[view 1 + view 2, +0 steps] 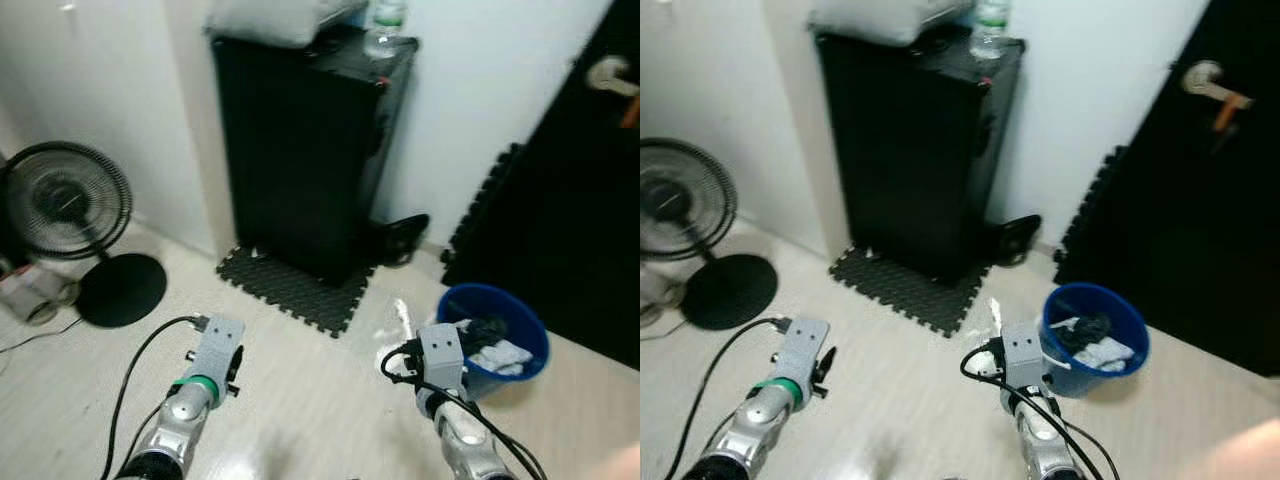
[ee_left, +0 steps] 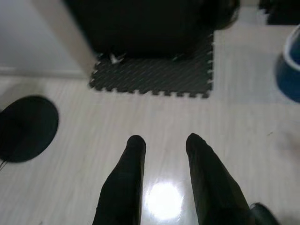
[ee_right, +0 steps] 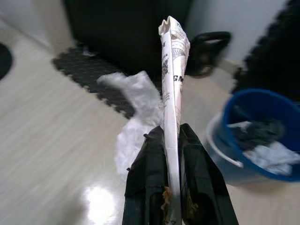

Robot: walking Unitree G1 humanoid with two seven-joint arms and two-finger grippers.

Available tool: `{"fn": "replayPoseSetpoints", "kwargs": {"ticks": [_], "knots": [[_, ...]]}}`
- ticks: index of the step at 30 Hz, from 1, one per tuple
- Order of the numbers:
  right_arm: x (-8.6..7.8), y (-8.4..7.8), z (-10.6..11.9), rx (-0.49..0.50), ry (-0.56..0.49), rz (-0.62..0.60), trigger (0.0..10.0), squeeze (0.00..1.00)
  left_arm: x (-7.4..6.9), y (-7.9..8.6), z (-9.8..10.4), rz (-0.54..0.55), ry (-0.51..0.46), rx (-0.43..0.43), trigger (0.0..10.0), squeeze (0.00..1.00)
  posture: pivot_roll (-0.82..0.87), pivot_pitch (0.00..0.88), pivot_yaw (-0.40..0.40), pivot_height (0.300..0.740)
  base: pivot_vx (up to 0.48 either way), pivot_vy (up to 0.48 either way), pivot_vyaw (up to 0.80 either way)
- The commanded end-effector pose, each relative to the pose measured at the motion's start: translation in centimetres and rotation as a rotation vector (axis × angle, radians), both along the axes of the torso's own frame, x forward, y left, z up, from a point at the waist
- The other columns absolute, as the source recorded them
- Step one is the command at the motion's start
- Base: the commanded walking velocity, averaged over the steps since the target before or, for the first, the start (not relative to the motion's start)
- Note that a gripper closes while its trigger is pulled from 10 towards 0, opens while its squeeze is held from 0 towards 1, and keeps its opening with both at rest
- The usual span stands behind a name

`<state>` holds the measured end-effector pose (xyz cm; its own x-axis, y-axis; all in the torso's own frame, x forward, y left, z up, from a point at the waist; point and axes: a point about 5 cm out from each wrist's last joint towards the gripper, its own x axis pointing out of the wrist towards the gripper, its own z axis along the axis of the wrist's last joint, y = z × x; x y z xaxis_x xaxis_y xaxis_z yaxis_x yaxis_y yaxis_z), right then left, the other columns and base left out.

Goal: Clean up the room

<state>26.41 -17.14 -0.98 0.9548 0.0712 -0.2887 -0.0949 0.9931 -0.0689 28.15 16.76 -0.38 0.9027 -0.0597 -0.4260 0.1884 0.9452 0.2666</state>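
right gripper point(image 3: 172, 140) clamped on paper wrapper point(image 3: 172, 79), long axis along fingers | blue bucket point(image 1: 530, 330) just right, nearer this arm | left gripper point(image 2: 164, 145) apart, empty

one fan point(image 1: 66, 200), one blue bucket point(image 1: 530, 330), one foam mat point(image 1: 295, 285), perhaps one bottle point(image 1: 383, 28)

Setting: room in a home. Evidence: pale wood-look floor point(image 1: 300, 400); white walls point(image 1: 480, 110); tall black cabinet point(image 1: 300, 150) at 12 o'clock, carrying a clear bottle point(image 1: 385, 30) and a folded grey cloth point(image 1: 270, 20); black foam puzzle mat point(image 1: 295, 285) at its foot; standing fan point(image 1: 65, 205) at 10 o'clock; blue bin point(image 1: 500, 340) holding rubbish at 3 o'clock; dark door with lever handle point(image 1: 610, 75) at 2 o'clock.
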Motion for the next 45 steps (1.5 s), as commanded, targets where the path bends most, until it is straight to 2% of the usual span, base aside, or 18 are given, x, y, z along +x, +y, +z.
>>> {"fn": "replayPoseSetpoints", "kwargs": {"ticks": [1,45], "knots": [[-0.30,0.26,-0.38,0.008,0.021,0.002,10.0,0.00,-0.90,0.71,-0.89,0.015,0.044,0.010,10.0,0.00,0.04,0.000,0.027,0.713,0.000,0.000,-0.69],[-0.20,0.22,-0.33,0.009,0.022,0.000,10.0,0.00,-0.71,0.64,-0.74,0.021,0.031,0.012,10.0,0.00,0.04,0.000,0.026,0.713,0.000,0.000,-0.70]]}}
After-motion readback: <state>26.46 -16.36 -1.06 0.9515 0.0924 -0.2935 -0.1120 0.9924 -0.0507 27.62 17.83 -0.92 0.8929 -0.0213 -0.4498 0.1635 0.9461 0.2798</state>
